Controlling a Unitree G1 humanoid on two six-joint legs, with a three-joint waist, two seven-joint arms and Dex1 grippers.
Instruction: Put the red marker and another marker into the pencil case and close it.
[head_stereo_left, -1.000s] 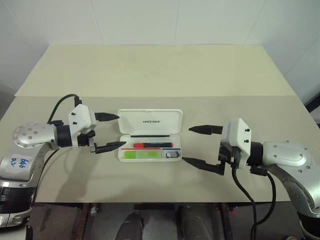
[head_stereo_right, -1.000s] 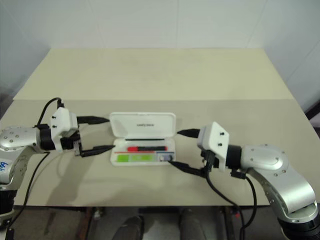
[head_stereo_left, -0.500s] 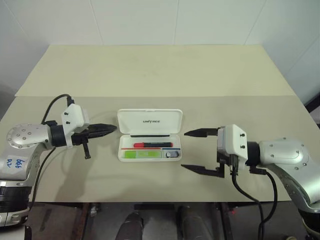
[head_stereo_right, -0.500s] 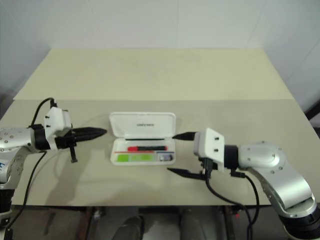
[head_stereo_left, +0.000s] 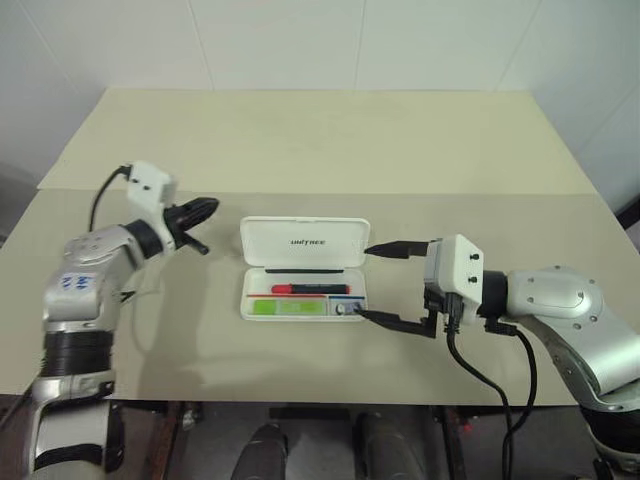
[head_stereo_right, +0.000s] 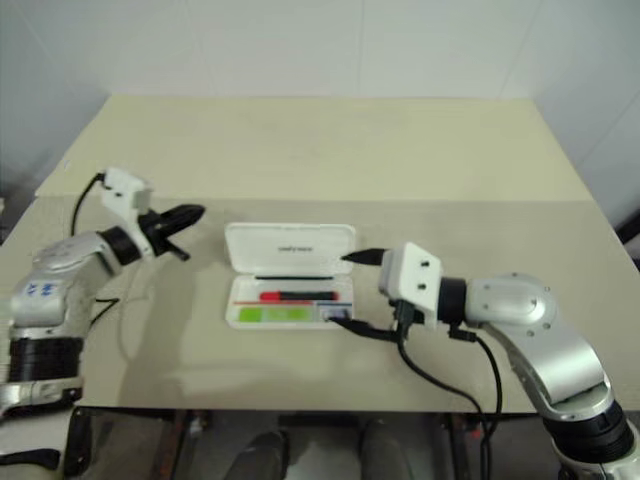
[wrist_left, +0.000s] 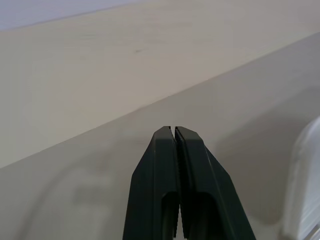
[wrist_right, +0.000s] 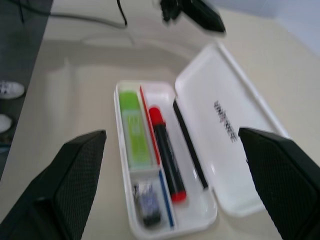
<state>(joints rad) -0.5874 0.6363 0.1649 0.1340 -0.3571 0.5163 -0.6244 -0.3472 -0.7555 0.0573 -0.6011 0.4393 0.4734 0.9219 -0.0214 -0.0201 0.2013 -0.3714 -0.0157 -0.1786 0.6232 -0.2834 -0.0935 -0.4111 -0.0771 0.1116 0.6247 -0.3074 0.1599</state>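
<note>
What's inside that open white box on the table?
The pencil case holds the red marker, a lime-green marker, a small grey-purple object, and thin red, blue and black stripes. Whatever lies under the markers is covered.

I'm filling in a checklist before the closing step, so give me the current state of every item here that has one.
pencil case: open, lid raised at the far side
red marker: lying inside the case
green marker: lying inside the case, in the near compartment
left gripper: shut, empty, left of the case
right gripper: open, empty, at the case's right end
</note>
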